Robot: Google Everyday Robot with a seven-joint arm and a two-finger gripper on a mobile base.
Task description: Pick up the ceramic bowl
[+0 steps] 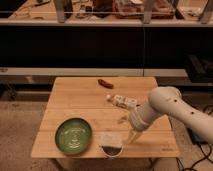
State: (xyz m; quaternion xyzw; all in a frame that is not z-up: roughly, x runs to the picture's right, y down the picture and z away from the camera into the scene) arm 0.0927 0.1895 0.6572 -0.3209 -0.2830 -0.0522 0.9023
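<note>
The ceramic bowl (74, 136) is a wide, shallow green dish with a pale pattern in its centre. It sits on the front left part of the wooden table (80, 100). My gripper (131, 136) hangs from the white arm (165, 102) that reaches in from the right. It is well above the table's front, to the right of the green bowl and just right of a smaller white bowl, and is not touching the green bowl.
A small white bowl with a dark inside (111, 145) stands at the front edge between the gripper and the green bowl. A pale bottle-like object (122, 101) lies mid-table and a reddish-brown item (105, 83) near the back edge. A dark shelf unit stands behind.
</note>
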